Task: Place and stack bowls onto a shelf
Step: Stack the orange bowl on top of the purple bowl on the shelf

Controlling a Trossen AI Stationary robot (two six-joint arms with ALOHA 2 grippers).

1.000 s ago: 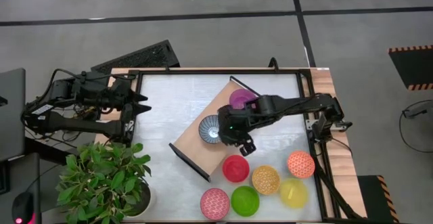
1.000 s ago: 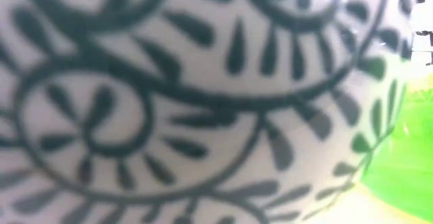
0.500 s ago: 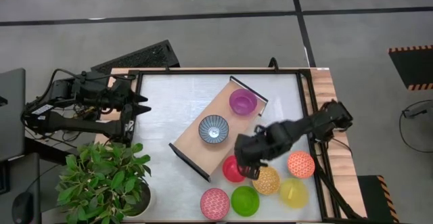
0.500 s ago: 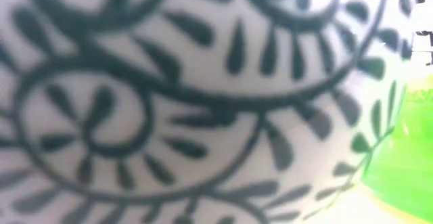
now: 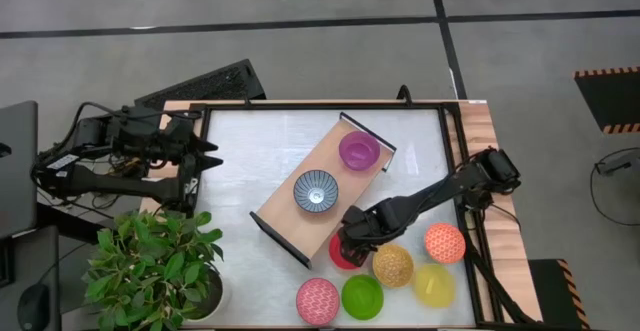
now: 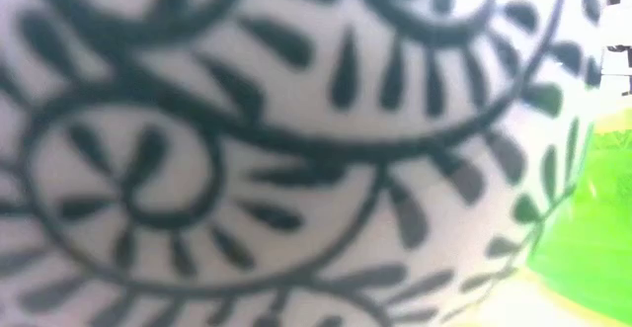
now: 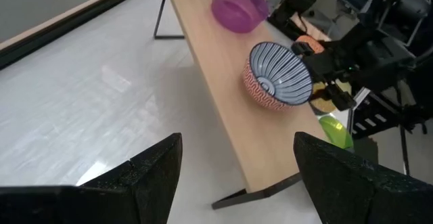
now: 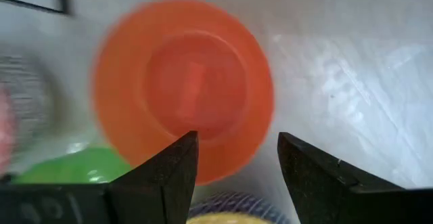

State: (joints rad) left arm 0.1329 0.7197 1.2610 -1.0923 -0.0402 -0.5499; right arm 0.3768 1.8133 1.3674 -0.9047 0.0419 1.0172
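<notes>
The red bowl sits on the white bench just beside the near edge of the shelf, at the top of the loose cluster of bowls not yet shelved. The right hand has swung off the shelf within the last second and now hangs directly over this bowl, its fingers spread apart and empty, straddling the rim in the right wrist view. The blue-grey patterned bowl it was over a second ago stands alone mid-shelf, apart from the purple bowl near the far end. So that placement looks finished, and red is likely the next pick. The left hand, fingers apart, waits at the bench's left edge.
</notes>
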